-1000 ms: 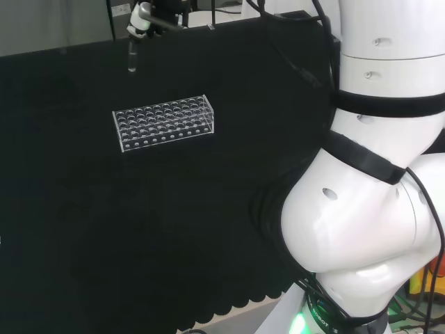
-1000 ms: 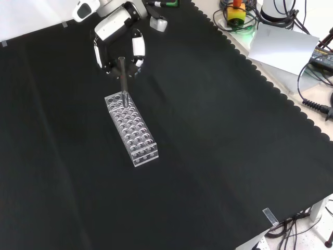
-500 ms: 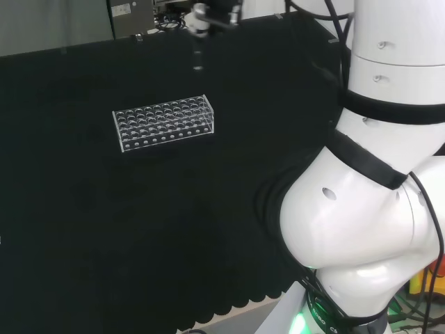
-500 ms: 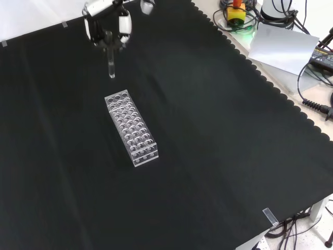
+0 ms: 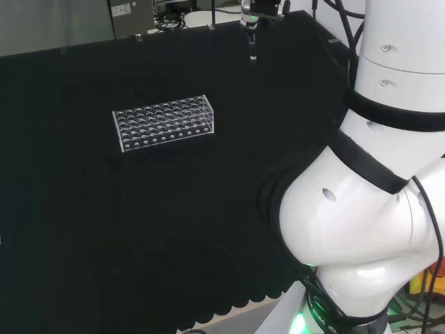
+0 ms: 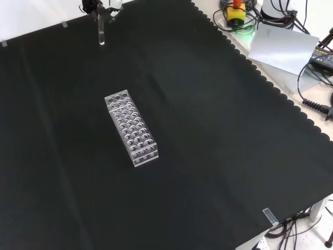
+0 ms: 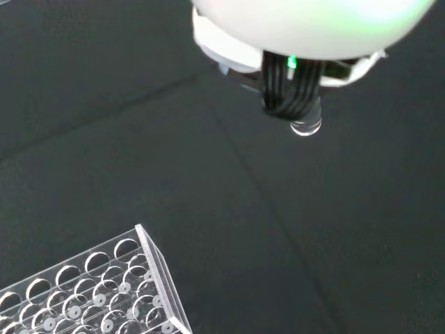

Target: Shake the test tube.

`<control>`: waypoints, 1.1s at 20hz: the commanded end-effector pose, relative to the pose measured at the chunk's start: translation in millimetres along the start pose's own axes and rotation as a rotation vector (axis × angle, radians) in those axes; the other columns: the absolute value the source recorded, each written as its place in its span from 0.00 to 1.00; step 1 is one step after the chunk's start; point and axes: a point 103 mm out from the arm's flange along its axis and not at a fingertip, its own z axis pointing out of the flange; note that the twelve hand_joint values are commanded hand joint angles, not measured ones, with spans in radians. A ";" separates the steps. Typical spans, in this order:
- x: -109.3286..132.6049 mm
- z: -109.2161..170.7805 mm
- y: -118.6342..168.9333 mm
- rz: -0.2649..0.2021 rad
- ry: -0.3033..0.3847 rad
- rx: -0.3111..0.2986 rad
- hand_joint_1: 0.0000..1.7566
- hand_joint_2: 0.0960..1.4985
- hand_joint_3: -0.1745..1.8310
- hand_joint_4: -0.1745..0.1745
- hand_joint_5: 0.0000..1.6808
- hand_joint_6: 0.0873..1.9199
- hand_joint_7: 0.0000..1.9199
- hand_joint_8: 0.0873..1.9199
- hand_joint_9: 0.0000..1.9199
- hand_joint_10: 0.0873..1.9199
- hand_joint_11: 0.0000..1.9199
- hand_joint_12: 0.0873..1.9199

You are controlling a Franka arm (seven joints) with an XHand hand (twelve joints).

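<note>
1. Bench (image 6: 218,156): a black cloth covered the whole working surface. In the front view its scalloped edge ran down the right side.

2. Rack (image 6: 131,128): a clear, many-holed rack lay on the cloth and had not moved over the last second. No tube stood in it that could be made out. In the head view it (image 5: 164,122) sat left of centre.

3. Robot hand (image 6: 98,6): one second earlier it had hung high up, overlapping the far end of the rack only in the front view. By this moment it had travelled away to the far edge of the cloth in the front view. In the head view it (image 5: 254,7) had swept from upper left to upper centre-right. Its digits were curled round the top of the tube, gripping it.

4. Test tube (image 6: 101,31): it was carried clear of the rack and well above the cloth, with nothing touching it but the robot hand. In the head view it (image 5: 252,44) hung below the hand. Its long axis stood close to upright, with the rounded closed end pointing down and the mouth hidden in the grip. The wrist view showed that rounded tip (image 7: 306,125) end-on, with the rack's corner (image 7: 149,278) apart from it.

5. Interpretation: the large sideways displacement in each half second suggested that a shaking stroke was under way, not a placement.
</note>
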 end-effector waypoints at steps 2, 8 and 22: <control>57.4 15.3 -9.8 -0.094 0.032 0.041 0.82 0.33 0.47 0.00 0.76 0.32 0.71 0.39 0.68 0.24 0.51 0.59; 150.3 34.7 -32.7 -0.241 0.059 0.097 0.82 0.33 0.47 0.00 0.76 0.32 0.71 0.39 0.68 0.24 0.51 0.59; 211.9 42.9 -64.2 -0.394 0.051 0.133 0.82 0.33 0.47 0.00 0.76 0.31 0.71 0.39 0.68 0.23 0.51 0.59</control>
